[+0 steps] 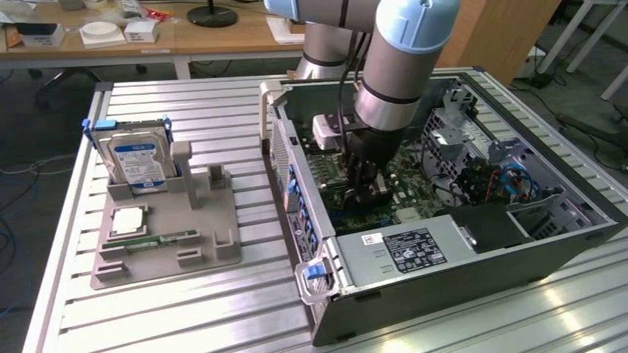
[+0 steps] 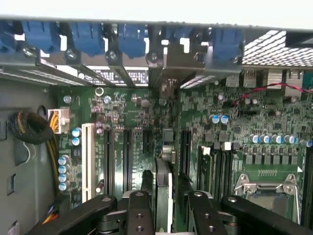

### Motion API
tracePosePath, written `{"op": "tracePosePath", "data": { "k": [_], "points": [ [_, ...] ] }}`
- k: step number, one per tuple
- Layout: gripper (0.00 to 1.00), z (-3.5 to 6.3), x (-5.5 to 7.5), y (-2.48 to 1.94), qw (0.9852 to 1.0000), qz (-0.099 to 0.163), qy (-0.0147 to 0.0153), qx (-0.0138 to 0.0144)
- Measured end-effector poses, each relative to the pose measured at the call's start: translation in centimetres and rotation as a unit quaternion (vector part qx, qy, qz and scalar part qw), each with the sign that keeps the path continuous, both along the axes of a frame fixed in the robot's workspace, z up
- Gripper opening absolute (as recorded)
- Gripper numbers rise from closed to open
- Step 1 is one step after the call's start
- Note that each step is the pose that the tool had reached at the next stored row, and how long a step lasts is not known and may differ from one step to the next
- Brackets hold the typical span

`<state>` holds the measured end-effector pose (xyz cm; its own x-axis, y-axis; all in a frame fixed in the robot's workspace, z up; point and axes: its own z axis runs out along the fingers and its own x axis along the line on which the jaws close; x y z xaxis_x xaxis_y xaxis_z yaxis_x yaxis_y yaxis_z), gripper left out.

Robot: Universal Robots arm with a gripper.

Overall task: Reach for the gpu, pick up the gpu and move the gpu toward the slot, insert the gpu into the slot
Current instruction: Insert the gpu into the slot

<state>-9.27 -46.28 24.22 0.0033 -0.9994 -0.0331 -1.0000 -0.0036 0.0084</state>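
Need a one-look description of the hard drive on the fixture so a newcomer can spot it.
Start at the grey plastic holder on the slatted table, at the exterior view's left of the open computer case. The hard drive stands on edge at its far end. Its blue-and-white label sets it apart from the small green memory stick lying flat nearer the camera.

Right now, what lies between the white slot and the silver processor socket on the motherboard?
In the wrist view: several black slots, and the gpu standing on edge, held in the claw.
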Motion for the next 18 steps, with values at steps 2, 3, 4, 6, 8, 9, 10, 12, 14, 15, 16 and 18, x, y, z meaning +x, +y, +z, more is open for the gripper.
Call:
{"op": "tracePosePath", "data": {
  "k": [2,3,4,6,8,9,10,12,14,15,16,18],
  "points": [
    [0.34,0.01,0.0,0.0,1.0,0.0,0.0009,-0.0001],
    [0.34,0.01,0.0,0.0,1.0,0.0,0.001,-0.0001],
    [0.34,0.01,0.0,0.0,1.0,0.0,0.001,-0.0001],
    [0.34,0.0,0.0,0.0,1.0,0.0,0.001,0.0],
    [0.34,0.0,0.01,0.0,1.0,0.0,0.001,0.0],
    [0.33,0.0,0.01,0.0,1.0,0.0,0.0009,-0.0001],
    [0.33,0.01,0.01,0.0,1.0,0.0,0.0009,-0.0001],
    [0.27,0.01,0.01,0.0,1.0,0.0,0.001,-0.0001],
    [0.27,0.0,0.01,0.0,1.0,0.0,0.001,0.0],
    [0.27,0.01,0.01,0.0,1.0,0.0,0.001,-0.0001],
    [0.27,0.0,0.01,0.0,1.0,0.0,0.001,0.0],
    [0.27,0.0,0.01,0.0,1.0,0.0,0.0009,-0.0001]
  ]
}}
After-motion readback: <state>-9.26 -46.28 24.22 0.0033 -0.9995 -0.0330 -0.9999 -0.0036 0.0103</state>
